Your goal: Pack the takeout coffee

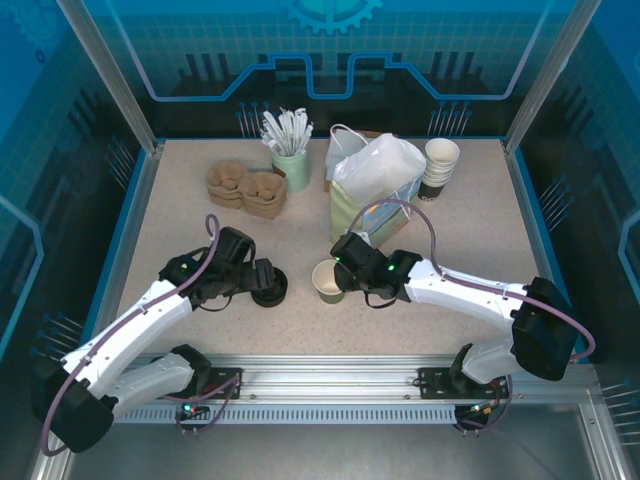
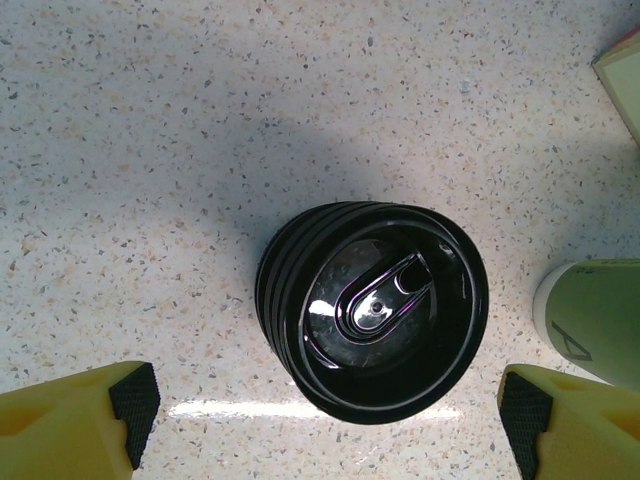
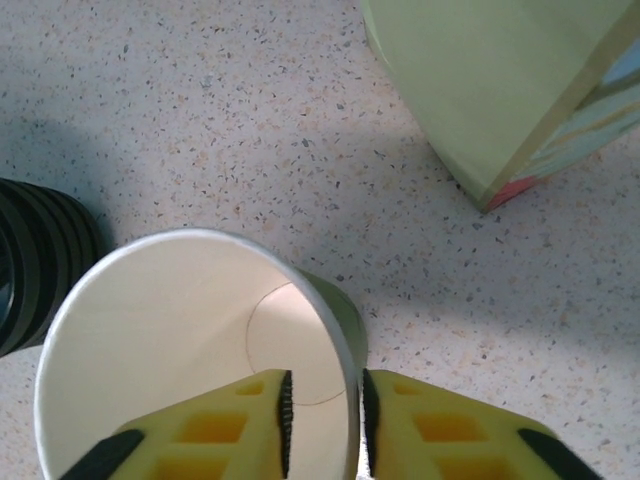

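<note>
The takeout coffee cup [image 1: 327, 280], a small paper cup with green sides, stands lidless and empty at mid-table; it also shows as the cup [image 3: 190, 330] and the cup [image 2: 595, 310]. My right gripper [image 3: 323, 400] straddles its near rim, one finger inside and one outside. The jaws are parted, with a gap between the inner pad and the wall. A pile of black lids [image 2: 375, 310] sits left of the cup, the same lids [image 1: 270, 290]. My left gripper [image 2: 327, 405] hangs wide open over it, touching nothing. The pale green paper bag [image 1: 375, 190] stands just behind the cup.
A stack of lidless cups [image 1: 440, 165] stands to the right of the bag. Brown cardboard cup carriers [image 1: 245, 187] and a green holder of white sticks [image 1: 290, 165] are at the back left. The bag's corner [image 3: 480, 80] is close to the right arm.
</note>
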Controlling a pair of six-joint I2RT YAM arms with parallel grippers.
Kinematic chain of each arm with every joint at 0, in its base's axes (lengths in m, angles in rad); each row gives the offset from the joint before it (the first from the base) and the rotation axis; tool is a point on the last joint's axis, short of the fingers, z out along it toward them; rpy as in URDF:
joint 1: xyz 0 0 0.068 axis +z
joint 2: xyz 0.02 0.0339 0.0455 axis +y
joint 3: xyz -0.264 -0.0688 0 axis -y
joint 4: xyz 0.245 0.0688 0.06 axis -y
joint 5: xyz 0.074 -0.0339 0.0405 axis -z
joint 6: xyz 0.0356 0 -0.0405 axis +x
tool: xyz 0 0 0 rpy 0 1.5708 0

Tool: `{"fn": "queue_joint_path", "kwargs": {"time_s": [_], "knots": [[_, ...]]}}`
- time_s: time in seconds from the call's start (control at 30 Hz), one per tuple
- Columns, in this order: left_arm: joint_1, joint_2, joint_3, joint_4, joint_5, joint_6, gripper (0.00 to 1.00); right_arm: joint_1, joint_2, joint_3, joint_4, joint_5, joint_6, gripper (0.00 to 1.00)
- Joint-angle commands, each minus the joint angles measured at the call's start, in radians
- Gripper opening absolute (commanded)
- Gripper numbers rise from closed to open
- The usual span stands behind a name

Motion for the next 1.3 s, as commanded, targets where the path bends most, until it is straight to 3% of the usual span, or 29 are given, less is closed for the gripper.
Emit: {"fn": "queue_joint_path", "kwargs": {"time_s": [0.0,0.3,0.67,1.27], "knots": [[0.011,0.005,-0.012,-0.009,0.014,0.014,0.88,0.017,-0.007,0.046,-0.021,0.033,-0.007,0.35],[0.015,0.055,-0.018,-0.01,0.015,0.038,0.79,0.014,-0.092,0.149,-0.163,0.077,-0.038,0.49],[0.015,0.175,0.007,0.022,0.011,0.071,0.57,-0.042,-0.247,0.143,-0.219,0.034,-0.034,0.51],[0.014,0.306,0.065,0.021,-0.005,0.104,0.4,-0.106,-0.3,0.096,-0.238,0.024,-0.055,0.51]]}}
